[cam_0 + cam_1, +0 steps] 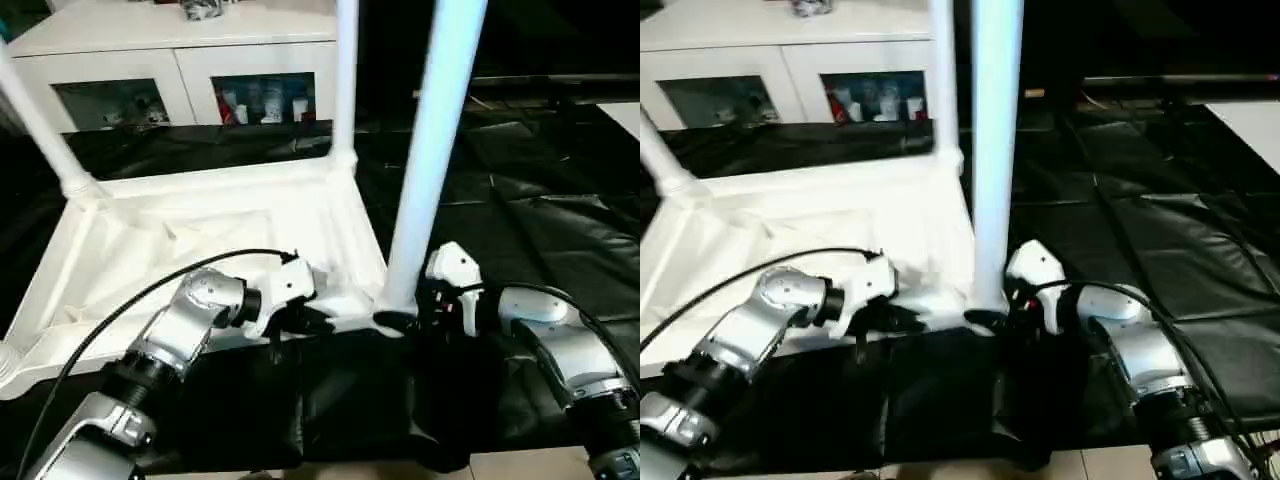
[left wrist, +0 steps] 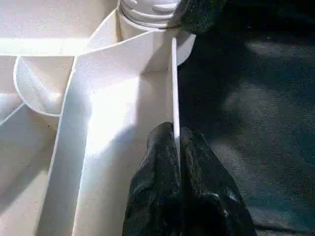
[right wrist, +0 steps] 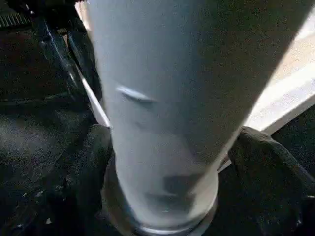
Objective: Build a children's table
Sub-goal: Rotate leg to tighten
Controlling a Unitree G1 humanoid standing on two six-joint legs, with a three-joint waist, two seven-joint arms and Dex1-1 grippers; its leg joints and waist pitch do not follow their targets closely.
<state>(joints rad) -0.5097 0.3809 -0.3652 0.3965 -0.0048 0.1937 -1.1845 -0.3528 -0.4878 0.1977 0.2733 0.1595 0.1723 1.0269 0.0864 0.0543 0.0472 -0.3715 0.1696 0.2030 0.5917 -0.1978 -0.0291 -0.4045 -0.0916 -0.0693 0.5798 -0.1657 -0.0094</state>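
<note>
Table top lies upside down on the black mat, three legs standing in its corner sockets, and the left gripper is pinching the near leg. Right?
Not quite. The left gripper pinches the thin rim of the table top, not a leg; the left wrist view shows the edge between its fingers. The near leg stands between the right gripper's fingers. The rest holds.

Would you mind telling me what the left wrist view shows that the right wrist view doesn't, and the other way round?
The left wrist view adds a close look at the left gripper, shut on the tabletop's thin rim, with the ribbed underside beside it. The right wrist view adds the right gripper, open, one finger on each side of the leg. Both share that leg's base in its corner socket, the rim and the black mat.
</note>
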